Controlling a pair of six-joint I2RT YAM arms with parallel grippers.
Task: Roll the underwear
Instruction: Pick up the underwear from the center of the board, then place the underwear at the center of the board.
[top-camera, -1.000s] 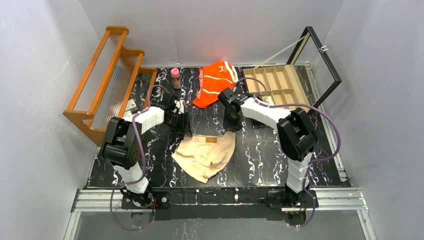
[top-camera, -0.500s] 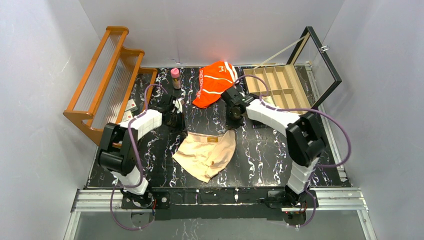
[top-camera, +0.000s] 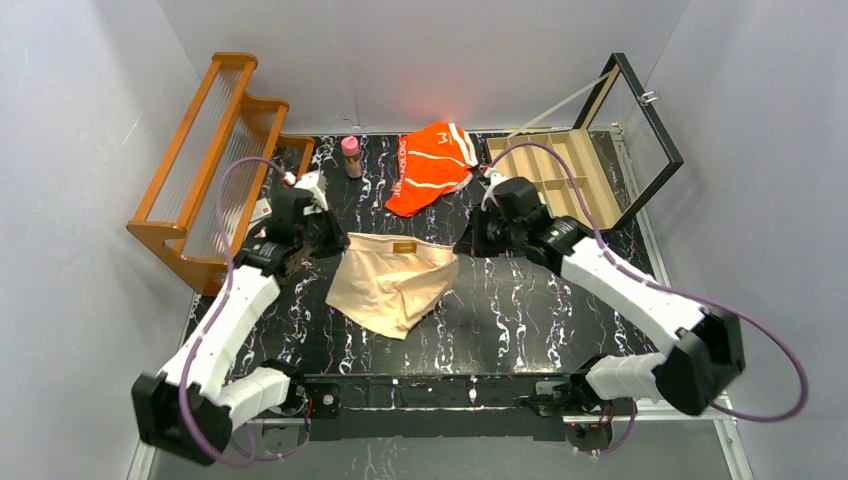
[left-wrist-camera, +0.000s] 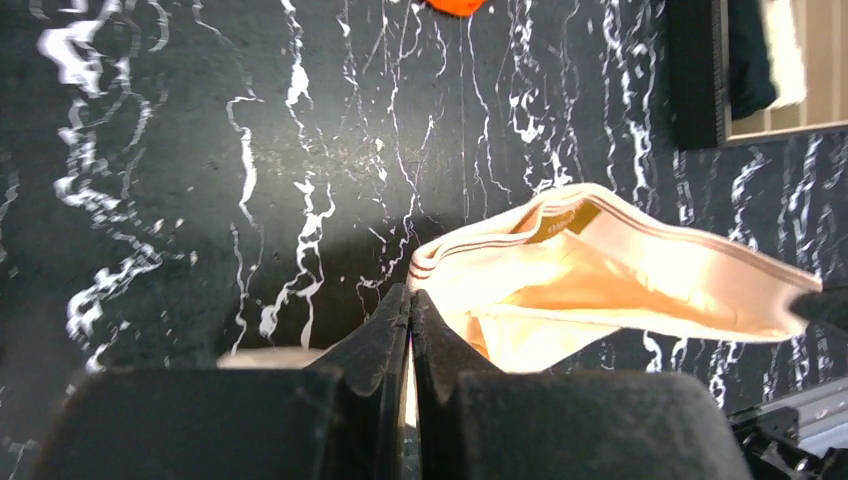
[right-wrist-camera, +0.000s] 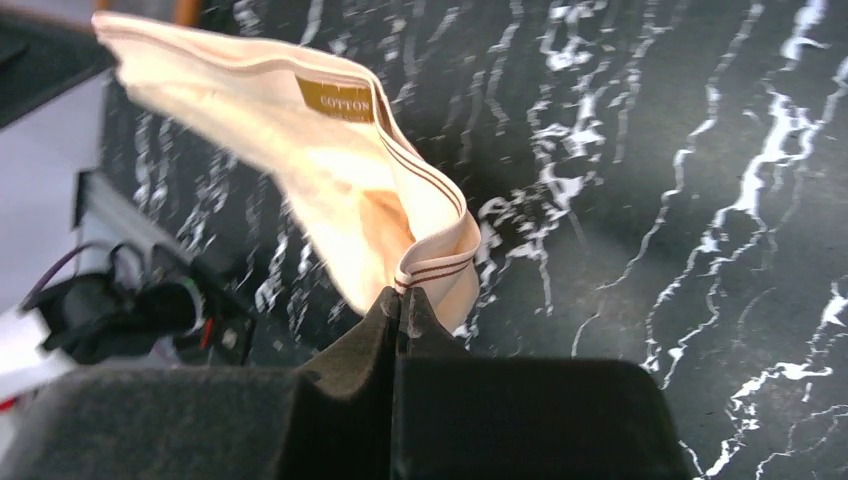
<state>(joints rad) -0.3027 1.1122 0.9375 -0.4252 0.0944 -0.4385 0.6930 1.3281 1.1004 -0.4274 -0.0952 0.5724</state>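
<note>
The pale beige underwear (top-camera: 392, 283) hangs stretched between my two grippers above the middle of the black marble table (top-camera: 520, 320). My left gripper (top-camera: 330, 236) is shut on the left end of its waistband (left-wrist-camera: 470, 250). My right gripper (top-camera: 468, 242) is shut on the right end of the waistband (right-wrist-camera: 435, 270). A brown "COTTON" label (right-wrist-camera: 334, 98) shows inside the band. The orange underwear with white stripes (top-camera: 430, 165) lies bunched at the back centre of the table, apart from both grippers; only its edge (left-wrist-camera: 457, 6) shows in the left wrist view.
A wooden rack (top-camera: 205, 170) stands at the back left. An open compartment box with a glass lid (top-camera: 560, 175) stands at the back right. A small pink-capped bottle (top-camera: 351, 156) stands near the back, left of the orange garment.
Both grippers have moved apart and toward the back, lifting the beige underwear by its waistband and stretching it wide. The arms have swung outward.
</note>
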